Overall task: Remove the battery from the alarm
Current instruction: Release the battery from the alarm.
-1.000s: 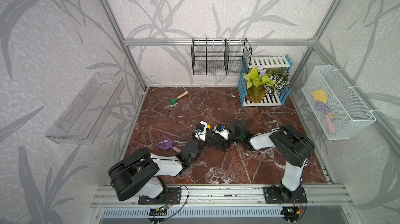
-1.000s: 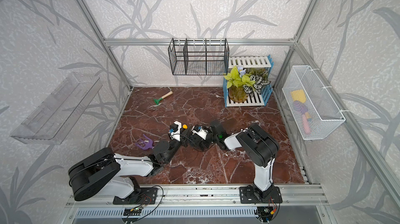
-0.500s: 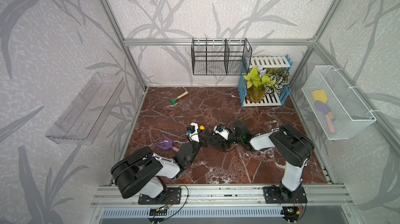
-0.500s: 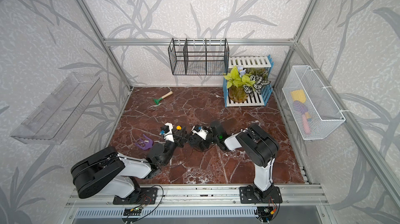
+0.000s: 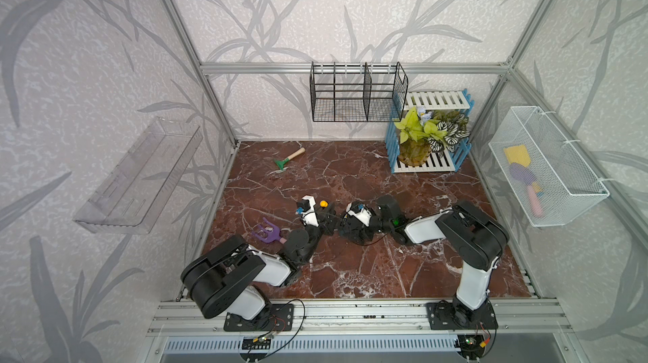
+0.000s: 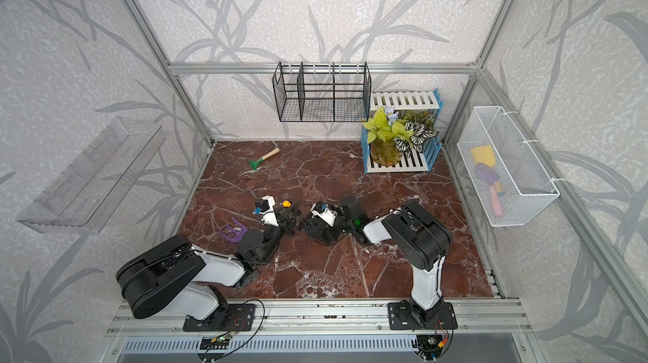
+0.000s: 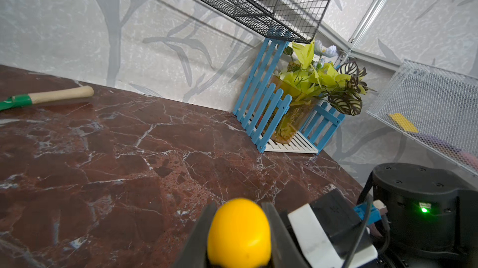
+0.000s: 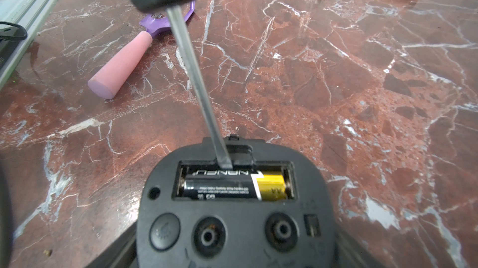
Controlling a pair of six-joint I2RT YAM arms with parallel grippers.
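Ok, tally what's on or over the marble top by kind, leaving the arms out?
garden hand tools: 2 (green rake, purple fork)
screwdriver: 1
alarm: 1
battery: 1, in the alarm
potted plant: 1
slatted stand: 1
total: 7

Floor (image 6: 350,266): red-brown marble.
Left gripper (image 6: 288,211): mid-floor, clamping orange-capped screwdriver (image 6: 286,204).
Right gripper (image 6: 310,225): at its 3 o'clock, around dark alarm (image 6: 317,234).
Purple rake (image 6: 232,232): 8 o'clock of left gripper.
Green rake (image 6: 261,159): floor's 11 o'clock.
Plant (image 6: 392,130): 1 o'clock, on blue-white rack (image 6: 399,165).
Basket (image 6: 508,168): 3 o'clock wall.
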